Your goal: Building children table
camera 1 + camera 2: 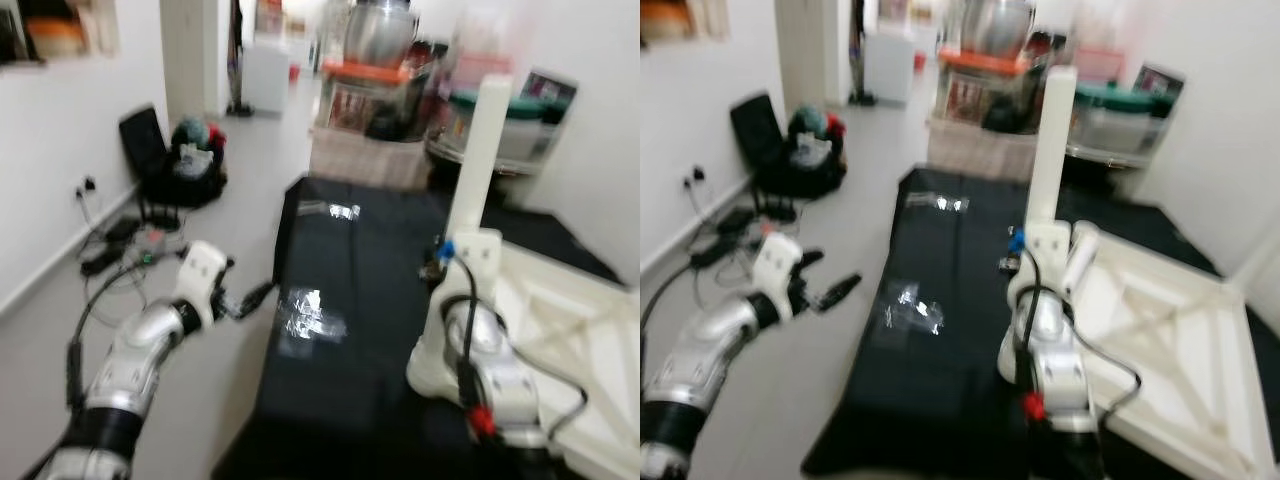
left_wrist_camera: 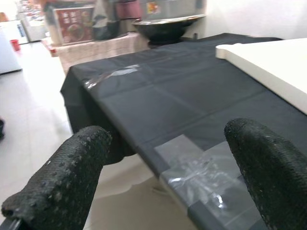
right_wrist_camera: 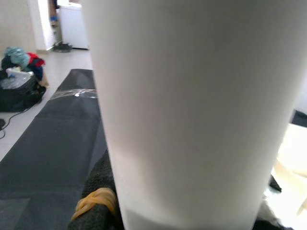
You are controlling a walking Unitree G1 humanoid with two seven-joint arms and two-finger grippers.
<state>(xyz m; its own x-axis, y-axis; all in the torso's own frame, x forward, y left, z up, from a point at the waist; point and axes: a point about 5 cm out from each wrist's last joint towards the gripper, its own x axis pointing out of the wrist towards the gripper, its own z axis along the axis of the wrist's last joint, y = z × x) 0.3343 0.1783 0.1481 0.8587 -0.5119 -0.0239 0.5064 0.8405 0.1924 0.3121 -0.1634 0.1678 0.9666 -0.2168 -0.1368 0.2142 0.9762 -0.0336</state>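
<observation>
Holding a white table leg [image 1: 478,160] upright in the right gripper [image 1: 470,255], clamped shut on it, sitting at about 3 o'clock, right beside the upside-down white tabletop [image 1: 1170,330] at 4 o'clock. Left gripper [image 1: 250,297] out at 9 o'clock past the edge of the black sheet [image 1: 350,330], jaws spread, empty. Could easily tip or slip if that long leg swings during the move. Pretty blurry overall; can't make out the leg's bottom end or any mounting spot.
</observation>
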